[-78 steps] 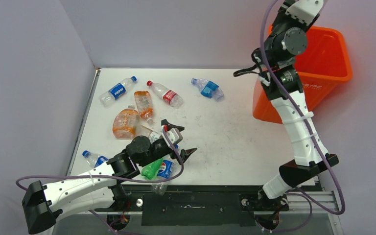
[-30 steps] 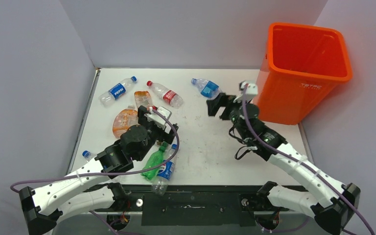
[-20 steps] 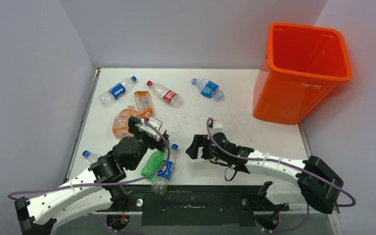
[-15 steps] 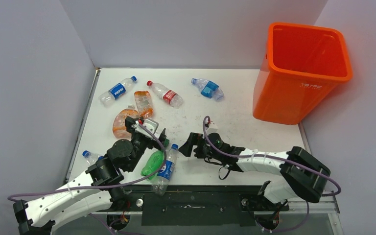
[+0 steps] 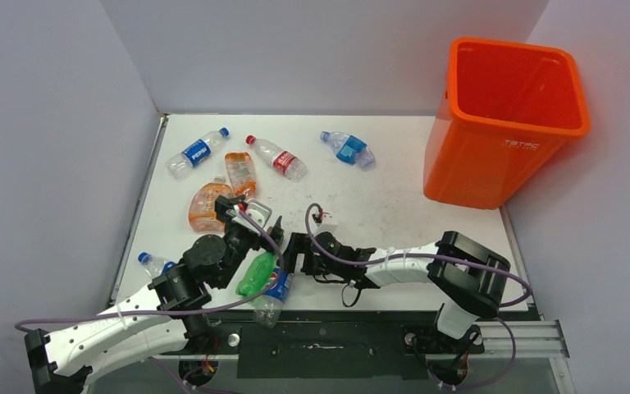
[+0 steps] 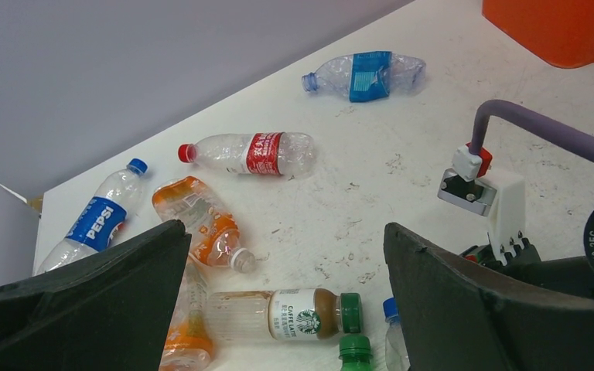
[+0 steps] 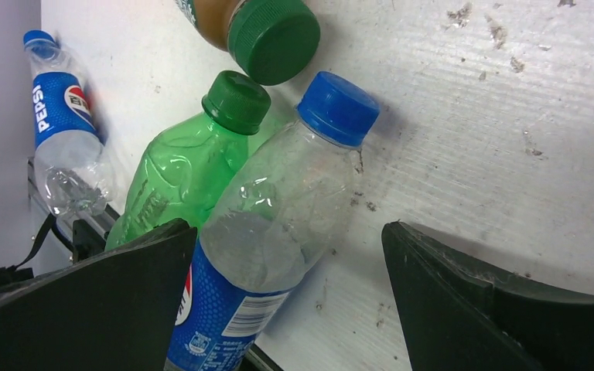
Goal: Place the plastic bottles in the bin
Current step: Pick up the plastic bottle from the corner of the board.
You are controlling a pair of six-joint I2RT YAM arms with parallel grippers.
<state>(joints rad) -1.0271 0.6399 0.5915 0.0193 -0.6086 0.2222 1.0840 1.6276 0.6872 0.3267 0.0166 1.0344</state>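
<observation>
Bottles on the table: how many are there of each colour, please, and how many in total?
clear bottles with blue label: 4
clear bottle with red label: 1
orange-tinted bottles: 2
green bottle: 1
Starbucks bottle with green cap: 1
Total: 9

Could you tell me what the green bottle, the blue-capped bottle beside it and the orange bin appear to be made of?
Green bottle: thin translucent plastic, glossy, with dented walls. Blue-capped bottle: clear thin plastic, creased, under an opaque blue cap. Orange bin: probably rigid moulded plastic, opaque with a soft sheen and thick rim.
</observation>
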